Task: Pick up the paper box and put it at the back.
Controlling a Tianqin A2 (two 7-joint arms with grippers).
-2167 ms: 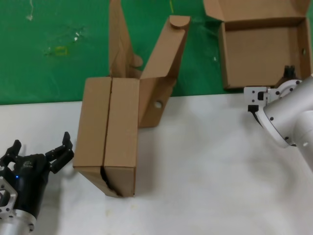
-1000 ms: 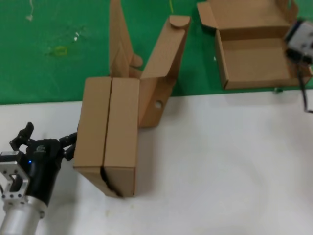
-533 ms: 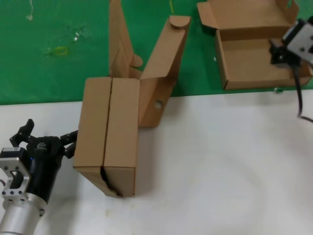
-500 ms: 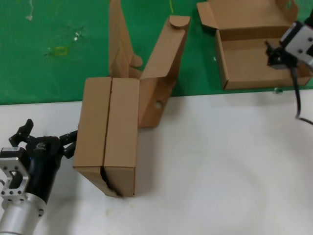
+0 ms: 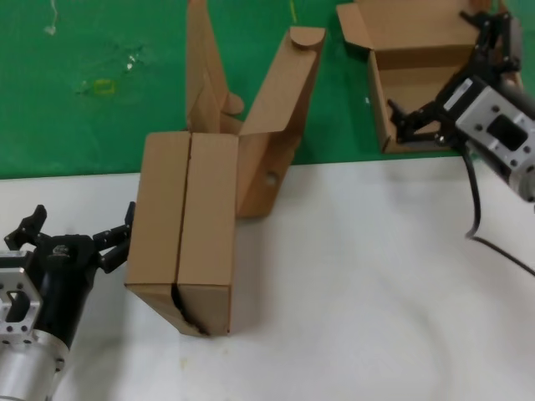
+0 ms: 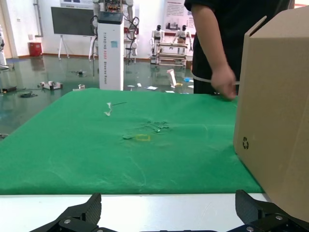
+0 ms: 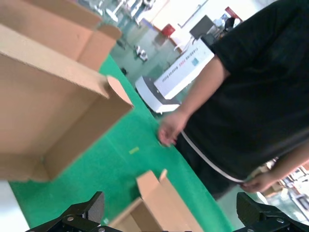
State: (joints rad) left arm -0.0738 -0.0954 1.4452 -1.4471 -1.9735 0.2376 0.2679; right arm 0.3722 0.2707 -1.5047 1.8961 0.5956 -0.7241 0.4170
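**Box on the green, both grippers spread**

Nearest me, my left gripper [image 5: 79,236] sits low on the white tabletop [image 5: 359,284], fingers spread apart, one fingertip just beside the left wall of the two paired brown boxes [image 5: 184,234]. That pair stands on edge side by side, lids raised, with a small round hole in a side flap. From the left wrist view, the pair's wall [image 6: 277,106] carries a printed recycling symbol; no other writing on it is legible.

Farther out, my right gripper [image 5: 443,92] hangs over the near right part of the paper box [image 5: 418,58], fingers wide apart, holding nothing. The paper box lies open, lid folded back, wholly on the green surface [image 5: 100,92] at the back.

Farthest, the right wrist view shows a person in a black shirt [image 7: 251,87] behind the table. A white kiosk [image 6: 110,48] has blue lettering too small to read.
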